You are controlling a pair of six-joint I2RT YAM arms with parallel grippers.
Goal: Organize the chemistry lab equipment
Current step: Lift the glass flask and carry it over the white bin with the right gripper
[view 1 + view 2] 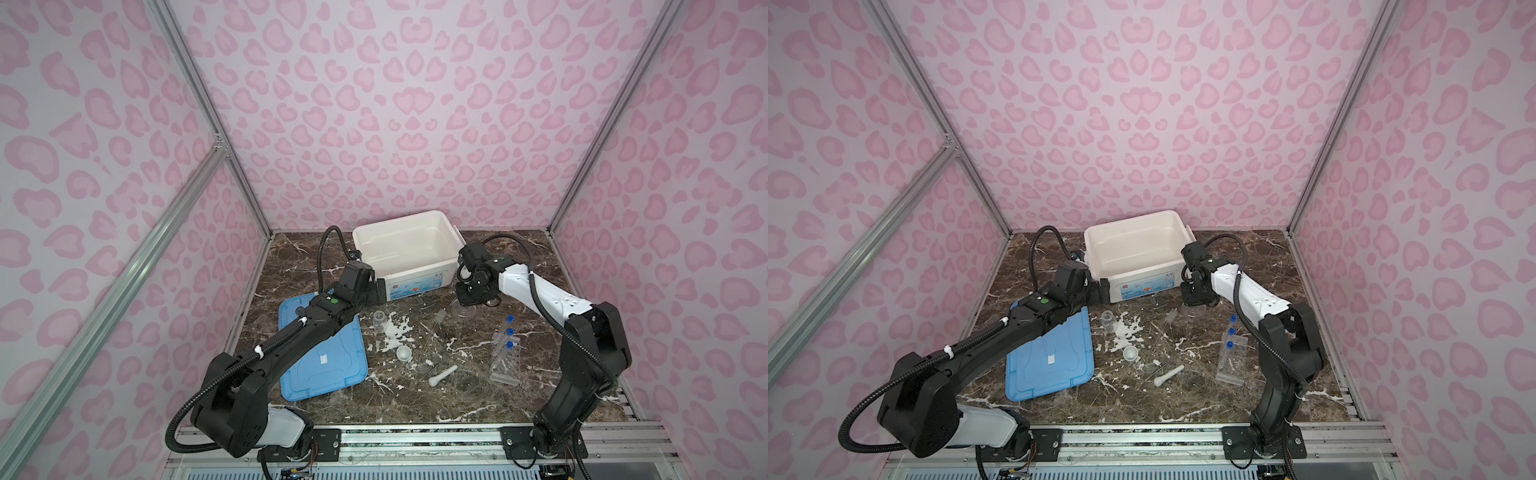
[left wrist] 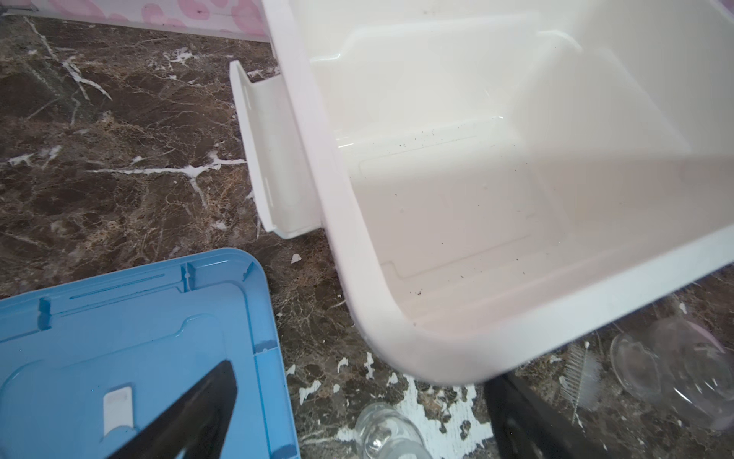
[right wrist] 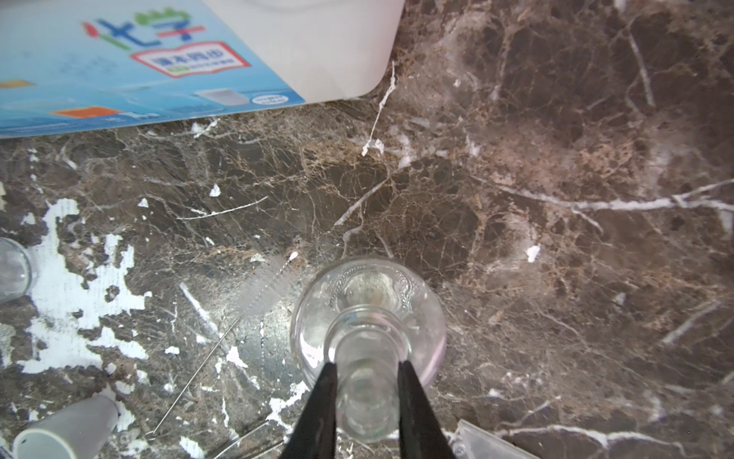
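Currently, a dark brown marble desk [image 1: 415,399] with white veins is seen in both top views. A large white plastic bin [image 1: 411,274], lid off and with dark specks on its floor, is placed at the middle of the far edge. Its flat blue plastic lid [image 1: 332,365] is laid along the left edge and is partly covered by the left arm.

A clear plastic tube rack [image 1: 505,368] is found near the right edge, with three clear blue-capped test tubes [image 1: 509,331] in it. Whether they stand upright cannot be told.

A clear glass flask with a narrow neck [image 3: 369,310] is located just in front of the bin's right front corner. Its neck is clamped between the two fingers of the right gripper [image 3: 367,365], which is closed down to the neck's width. Whether the base is off the desk cannot be told.

A small clear glass beaker [image 1: 380,321] is stood near the lid's far right corner, beside a pale patch of the desk. A small white mortar bowl [image 1: 404,354] is set near the desk's middle. A white pestle [image 1: 444,375] is laid just beside it toward the front edge. A thin wire brush [image 3: 262,290] is noted lying beside the flask.

The left gripper [image 1: 374,291] is held fully spread at the bin's left front corner, with nothing between its fingers.
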